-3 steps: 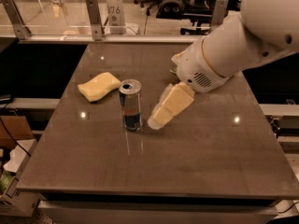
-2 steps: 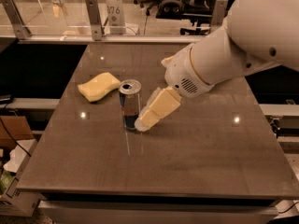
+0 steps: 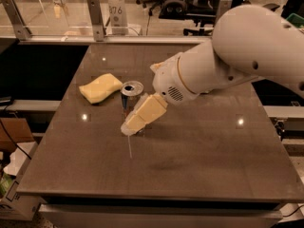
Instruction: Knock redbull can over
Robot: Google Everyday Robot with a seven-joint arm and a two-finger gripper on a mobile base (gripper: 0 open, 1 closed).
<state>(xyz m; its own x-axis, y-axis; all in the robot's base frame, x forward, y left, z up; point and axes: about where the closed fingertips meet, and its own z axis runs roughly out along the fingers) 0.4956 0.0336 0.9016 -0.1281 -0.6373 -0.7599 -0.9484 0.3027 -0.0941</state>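
Observation:
The redbull can (image 3: 129, 93) stands upright near the middle of the brown table (image 3: 190, 165), its silver pull-tab top showing. My gripper (image 3: 130, 126) reaches down from the right on the big white arm (image 3: 228, 61). Its cream-coloured tip sits right in front of the can's lower body and hides it. The tip looks to be touching or nearly touching the can; I cannot tell which.
A yellow sponge (image 3: 100, 87) lies on the table to the left of the can. A glass barrier with metal posts (image 3: 95, 18) runs behind the table's far edge. Cardboard boxes (image 3: 12, 175) sit on the floor at the left.
My gripper has moved left and down, from beside the can's right side to in front of its lower body. The can still stands upright in the same spot.

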